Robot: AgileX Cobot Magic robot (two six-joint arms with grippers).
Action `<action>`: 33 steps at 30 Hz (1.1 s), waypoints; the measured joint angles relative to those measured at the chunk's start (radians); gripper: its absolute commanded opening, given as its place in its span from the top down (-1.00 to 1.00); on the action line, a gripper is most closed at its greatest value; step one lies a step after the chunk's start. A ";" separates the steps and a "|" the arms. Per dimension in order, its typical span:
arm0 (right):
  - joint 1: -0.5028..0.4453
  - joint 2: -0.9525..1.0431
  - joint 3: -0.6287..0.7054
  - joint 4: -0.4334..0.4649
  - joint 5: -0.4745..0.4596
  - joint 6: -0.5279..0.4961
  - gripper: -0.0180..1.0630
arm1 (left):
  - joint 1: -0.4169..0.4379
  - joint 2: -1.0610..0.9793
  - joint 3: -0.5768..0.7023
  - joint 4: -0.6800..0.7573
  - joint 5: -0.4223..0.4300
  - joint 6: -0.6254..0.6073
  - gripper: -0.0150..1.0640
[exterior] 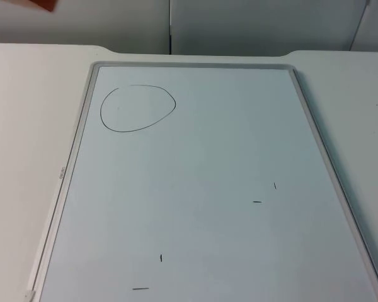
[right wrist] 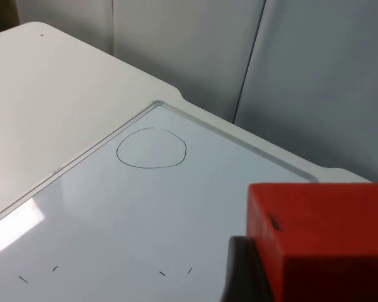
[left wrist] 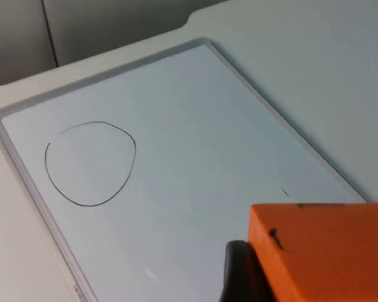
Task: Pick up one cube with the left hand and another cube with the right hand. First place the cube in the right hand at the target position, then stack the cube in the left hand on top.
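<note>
Both cubes up off the whiteboard (exterior: 201, 189), ready for the drawn circle (exterior: 138, 108): left gripper (left wrist: 290, 277) clamped on the orange cube (left wrist: 327, 251), right gripper (right wrist: 290, 277) on the red cube (right wrist: 327, 239). Far fingers hidden behind each cube; orange scrap (exterior: 43, 5) at the top view's edge probably the left cube.

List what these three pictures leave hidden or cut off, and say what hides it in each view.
- Orange cube, left wrist view: cut off by the picture's edge; a fingertip covers one side.
- Red cube, right wrist view: likewise cut off, with a fingertip against it.
- Whiteboard, top view: its near end runs past the edge.
- Top view: an orange scrap, cropped.
</note>
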 measured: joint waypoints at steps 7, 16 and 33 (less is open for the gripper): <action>0.000 0.000 0.000 0.000 0.002 0.000 0.97 | 0.000 -0.145 0.104 0.014 0.040 0.000 0.97; 0.000 0.127 0.000 0.074 -0.025 0.002 0.97 | 0.000 -0.234 0.244 0.018 0.034 0.000 0.97; 0.000 0.698 -0.106 0.177 -0.208 -0.014 0.97 | 0.000 -0.238 0.249 0.024 -0.026 0.000 0.97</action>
